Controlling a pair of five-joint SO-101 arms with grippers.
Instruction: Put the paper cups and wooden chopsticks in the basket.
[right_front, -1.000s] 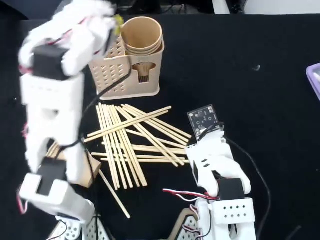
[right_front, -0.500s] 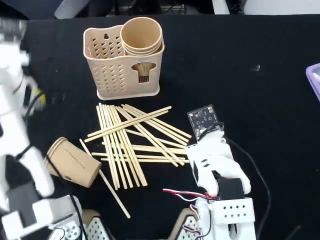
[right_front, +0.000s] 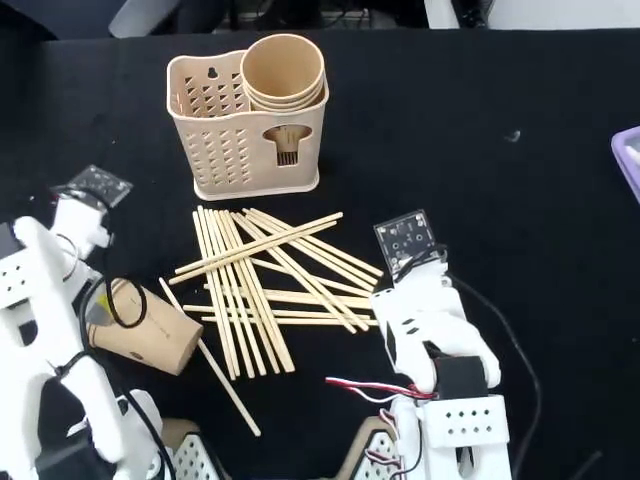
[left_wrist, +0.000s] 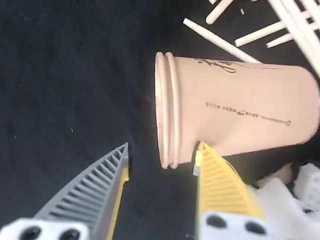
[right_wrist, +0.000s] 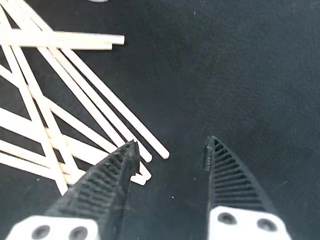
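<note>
Paper cup, tan with dark print, lies on its side near the desk's front-left corner, beside scattered wooden chopsticks; I see my left gripper spread across its rim; right gripper gapes over chopstick ends; nested cups stand in the basket toward the rear edge.

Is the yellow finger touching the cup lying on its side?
Cannot tell. In the left wrist view the left gripper's yellow fingertip overlaps the paper cup's side, but it may hover above it.
</note>
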